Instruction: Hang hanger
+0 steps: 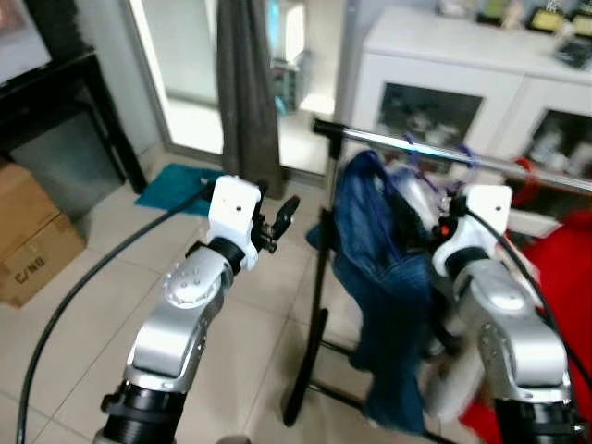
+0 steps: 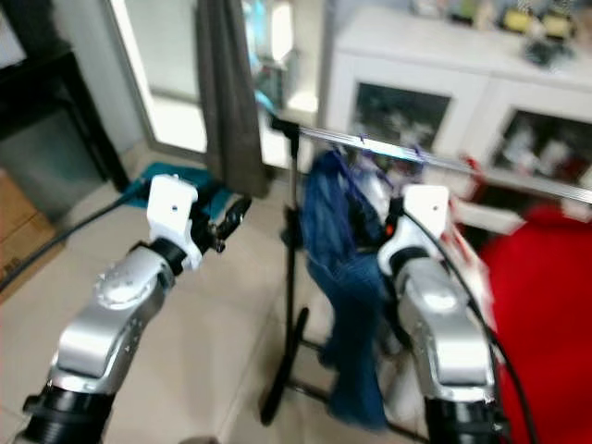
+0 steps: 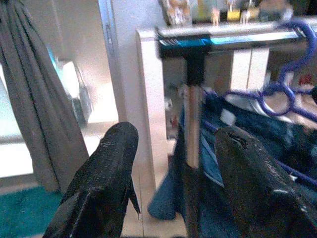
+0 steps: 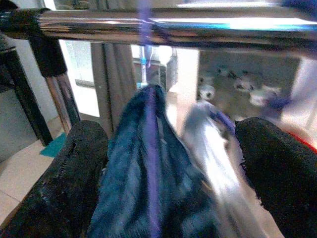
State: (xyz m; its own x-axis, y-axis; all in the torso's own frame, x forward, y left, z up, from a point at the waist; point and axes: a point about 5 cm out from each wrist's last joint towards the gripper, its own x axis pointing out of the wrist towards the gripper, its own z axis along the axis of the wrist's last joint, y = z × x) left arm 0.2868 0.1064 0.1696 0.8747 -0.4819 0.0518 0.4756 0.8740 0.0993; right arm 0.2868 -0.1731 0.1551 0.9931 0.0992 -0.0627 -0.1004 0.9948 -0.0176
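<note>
A blue denim garment (image 1: 379, 268) hangs on a purple hanger (image 3: 292, 89), whose hook (image 4: 145, 20) is over the silver rail (image 1: 462, 153) of a black clothes rack. A pale garment (image 4: 208, 144) hangs beside it. My right gripper (image 4: 173, 163) is up close below the rail, open, with its fingers either side of the denim. Left of the rack's upright post (image 3: 190, 124), my left gripper (image 1: 282, 217) is open and holds nothing, pointing toward that post.
The rack's black foot (image 1: 305, 370) rests on the tiled floor. Behind stands a white cabinet (image 1: 444, 55), with a grey curtain (image 1: 248, 83) to its left. A teal mat (image 1: 176, 185), a cardboard box (image 1: 28, 240) and red cloth (image 1: 555, 277) lie around.
</note>
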